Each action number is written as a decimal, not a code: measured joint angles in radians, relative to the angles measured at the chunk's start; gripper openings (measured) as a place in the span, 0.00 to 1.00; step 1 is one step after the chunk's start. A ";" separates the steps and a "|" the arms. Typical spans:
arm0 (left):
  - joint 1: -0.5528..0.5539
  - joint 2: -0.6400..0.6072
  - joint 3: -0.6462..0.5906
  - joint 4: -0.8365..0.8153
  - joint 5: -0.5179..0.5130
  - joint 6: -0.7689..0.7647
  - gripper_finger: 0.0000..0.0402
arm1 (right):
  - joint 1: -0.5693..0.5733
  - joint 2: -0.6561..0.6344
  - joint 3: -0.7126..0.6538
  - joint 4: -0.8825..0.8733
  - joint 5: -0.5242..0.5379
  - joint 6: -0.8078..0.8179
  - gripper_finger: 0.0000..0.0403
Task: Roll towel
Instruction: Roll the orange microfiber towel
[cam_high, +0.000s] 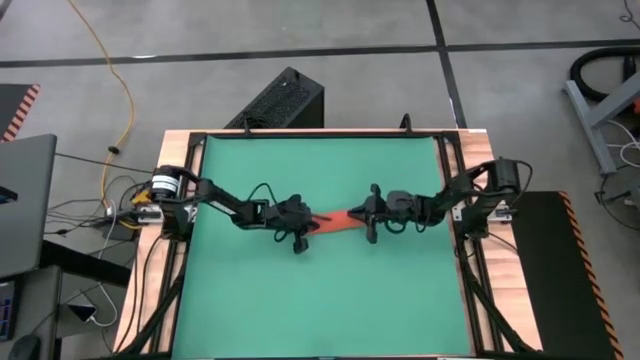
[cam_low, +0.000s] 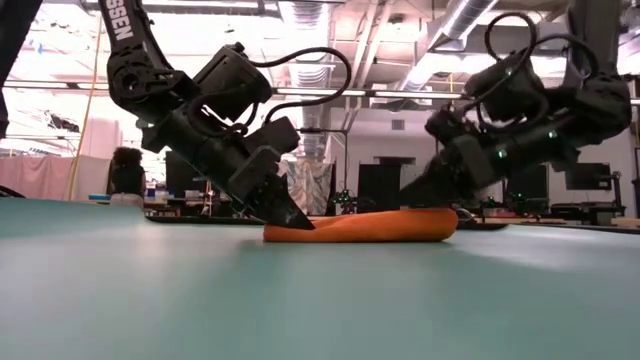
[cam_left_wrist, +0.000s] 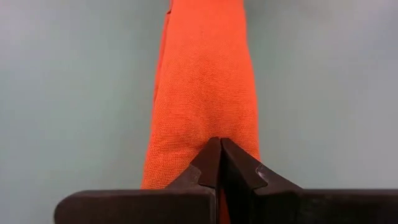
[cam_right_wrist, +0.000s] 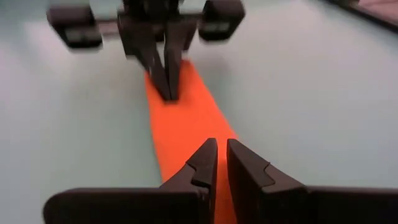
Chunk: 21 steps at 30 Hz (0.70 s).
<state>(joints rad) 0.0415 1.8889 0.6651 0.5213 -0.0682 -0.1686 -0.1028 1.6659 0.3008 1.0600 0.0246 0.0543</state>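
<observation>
Fingers of the left gripper (cam_left_wrist: 221, 163) are pressed together, tips down on the left end of the towel (cam_high: 338, 218), which lies as a long narrow orange band near the middle of the green mat (cam_high: 320, 300). Whether any cloth is pinched between those tips cannot be told; in the left wrist view they meet over the fabric with no gap. The towel stretches from there toward the right, low and slightly humped in the low view, touching the mat along its length.

At the towel's right end, the right gripper (cam_right_wrist: 217, 163) has its fingers nearly together, a thin slit between them, set over the cloth. A thin fold may be caught there, but the pictures do not settle it.

My judgement is that the cloth is folded into a strip and the rolling itself is not yet done. To do it well, one end should be held flat against the mat as an anchor while the other end is turned over on itself, keeping the edges lined up with the strip so the roll does not cone. Light pressure matters; too much would drag the whole towel across the mat.
</observation>
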 joint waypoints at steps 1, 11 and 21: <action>0.005 0.000 0.000 0.000 0.011 0.001 0.00 | 0.000 0.018 0.000 0.008 0.000 -0.001 0.14; 0.042 -0.003 0.000 -0.027 0.077 0.052 0.00 | -0.016 0.204 0.003 0.097 0.005 0.088 0.14; 0.104 -0.113 -0.005 -0.165 0.060 0.146 0.00 | 0.035 0.270 0.004 0.141 0.074 0.164 0.14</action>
<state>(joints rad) 0.1456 1.7759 0.6597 0.3559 -0.0085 -0.0223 -0.0674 1.9358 0.3047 1.2008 0.0989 0.2187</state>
